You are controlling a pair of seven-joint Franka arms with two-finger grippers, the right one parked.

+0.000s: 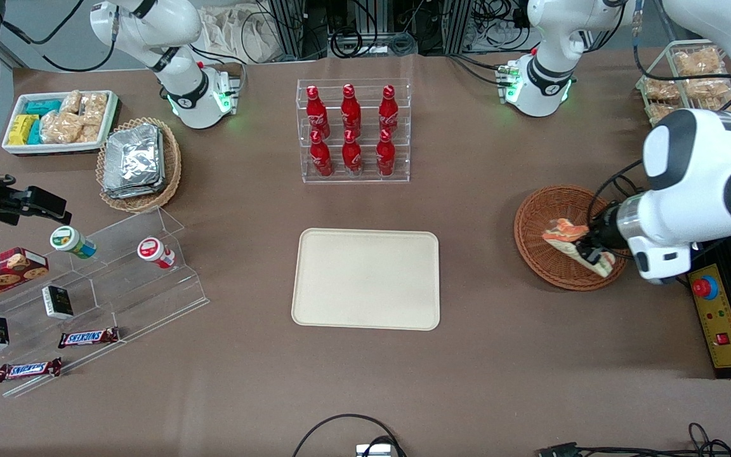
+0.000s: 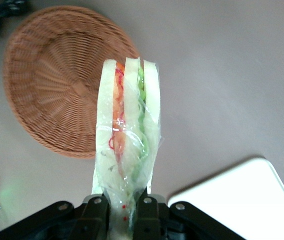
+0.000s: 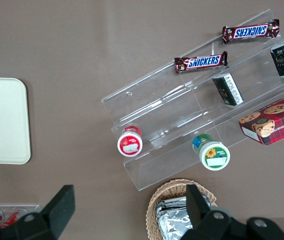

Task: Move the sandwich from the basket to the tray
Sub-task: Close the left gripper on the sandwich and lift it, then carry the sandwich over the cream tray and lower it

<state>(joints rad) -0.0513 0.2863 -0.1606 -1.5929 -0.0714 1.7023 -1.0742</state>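
Claw (image 2: 124, 212) clamped on the sandwich (image 2: 126, 135), pinching only the narrow end of the clear-wrapped wedge; the rest of the wedge sticks out free past the fingers (image 2: 97, 212). In the front view the sandwich (image 1: 576, 244) hangs over the basket (image 1: 546, 219), lifted off the weave – the wrist view shows the basket (image 2: 56, 80) bare inside. The tray (image 1: 365, 279) sits mid-desk, well apart from the basket toward the parked arm's end, nothing on it. Risks as I read them: the hold is on slick film at one tip, so the wedge may slide or swing out during the carry and drop on the desk (image 1: 480, 343) short of the tray; squeezing soft bread at a thin point may let the layers shift inside the wrap; a release too near the tray's low rim – the closest edge – could leave the sandwich half on, half off
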